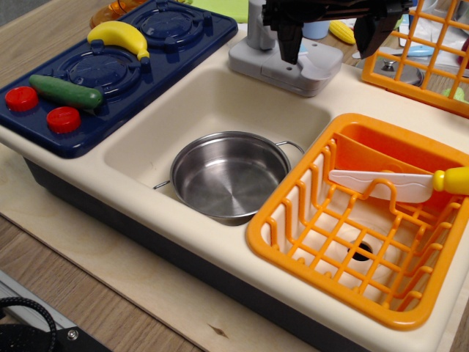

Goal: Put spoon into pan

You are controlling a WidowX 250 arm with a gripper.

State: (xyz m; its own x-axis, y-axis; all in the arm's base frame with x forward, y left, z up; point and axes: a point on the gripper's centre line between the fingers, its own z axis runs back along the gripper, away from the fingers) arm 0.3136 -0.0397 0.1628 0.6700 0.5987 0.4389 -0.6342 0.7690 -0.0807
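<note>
Nearest you, well below the hand and toward its right, the orange dish rack sat in the sink unit, with the yellow-handled toy knife lying across its top. Just beside the rack and below the hand, the pan rested empty in the cream basin. Farther back and far to the hand's left, the blue stove top carried a banana and a green vegetable. At the top, your hand hung above the surface with its two dark fingers apart, holding nothing. The spoon appeared just right of the hand, behind the upright orange grid, only partly visible.
</note>
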